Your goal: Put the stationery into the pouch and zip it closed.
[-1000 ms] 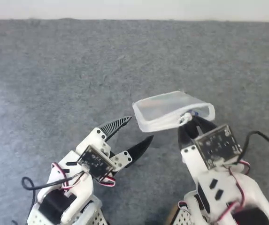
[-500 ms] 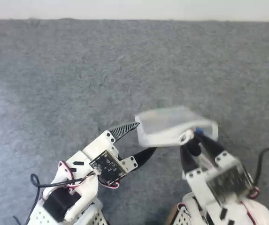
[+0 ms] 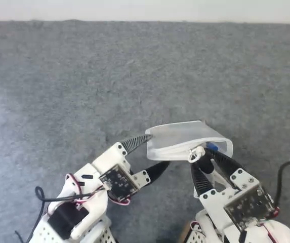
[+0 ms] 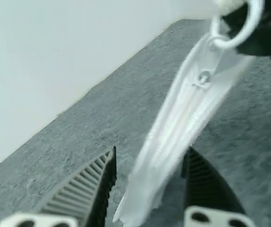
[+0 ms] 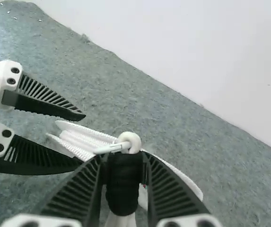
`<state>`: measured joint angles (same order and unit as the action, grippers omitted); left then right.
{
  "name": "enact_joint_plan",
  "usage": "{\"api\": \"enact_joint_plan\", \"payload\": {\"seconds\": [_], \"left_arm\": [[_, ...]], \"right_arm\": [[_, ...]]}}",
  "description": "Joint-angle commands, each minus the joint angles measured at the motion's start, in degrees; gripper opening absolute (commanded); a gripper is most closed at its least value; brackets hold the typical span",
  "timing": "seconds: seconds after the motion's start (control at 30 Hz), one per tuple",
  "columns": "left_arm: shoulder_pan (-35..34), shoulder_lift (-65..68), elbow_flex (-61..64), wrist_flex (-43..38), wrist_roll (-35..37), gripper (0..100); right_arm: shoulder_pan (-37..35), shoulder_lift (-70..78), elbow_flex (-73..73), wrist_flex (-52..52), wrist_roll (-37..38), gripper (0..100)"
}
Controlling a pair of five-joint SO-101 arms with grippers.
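Observation:
A translucent white pouch (image 3: 182, 136) hangs lifted off the grey mat, and something blue (image 3: 211, 147) shows through its right end. My right gripper (image 3: 201, 158) is shut on the black zipper pull with its white ring (image 5: 128, 142), at the pouch's near right corner. In the right wrist view the pouch (image 5: 76, 139) stretches away from that gripper (image 5: 122, 163). My left gripper (image 3: 156, 151) stands open around the pouch's left end. The left wrist view has the pouch's edge (image 4: 182, 113) running between the two fingers of that gripper (image 4: 149, 161), not pinched.
Grey felt mat (image 3: 84, 76) covers the table out to a pale wall at the far edge. Both arm bases sit at the near edge, with loose cables (image 3: 38, 195) beside them.
The right arm has drawn back toward the near edge, carrying the pouch with it. The left gripper has moved right until its open fingers bracket the pouch's left end.

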<state>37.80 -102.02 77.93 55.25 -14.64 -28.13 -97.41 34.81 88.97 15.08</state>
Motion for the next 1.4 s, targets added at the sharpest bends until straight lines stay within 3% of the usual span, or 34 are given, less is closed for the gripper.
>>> {"api": "enact_joint_plan", "payload": {"seconds": [0.0,0.27,0.53,0.93,1.37], "left_arm": [[1.67,0.79,-0.57,-1.93,-0.35,12],[1.58,0.7,-0.57,-3.25,-0.44,1],[1.41,0.7,-0.84,-1.23,-0.53,1],[1.41,0.7,-0.75,0.35,-5.45,1],[1.32,0.7,-0.75,0.35,-5.27,1]], "right_arm": [[-0.4,-0.13,-1.32,0.13,0.79,0.7],[-0.22,-0.13,-1.32,0.04,0.79,0.7],[9.71,-0.13,-1.32,-3.21,0.44,0.7],[19.12,0.31,-1.32,-5.93,0.53,0.7],[29.05,0.4,2.02,-9.36,0.7,0.7]]}}
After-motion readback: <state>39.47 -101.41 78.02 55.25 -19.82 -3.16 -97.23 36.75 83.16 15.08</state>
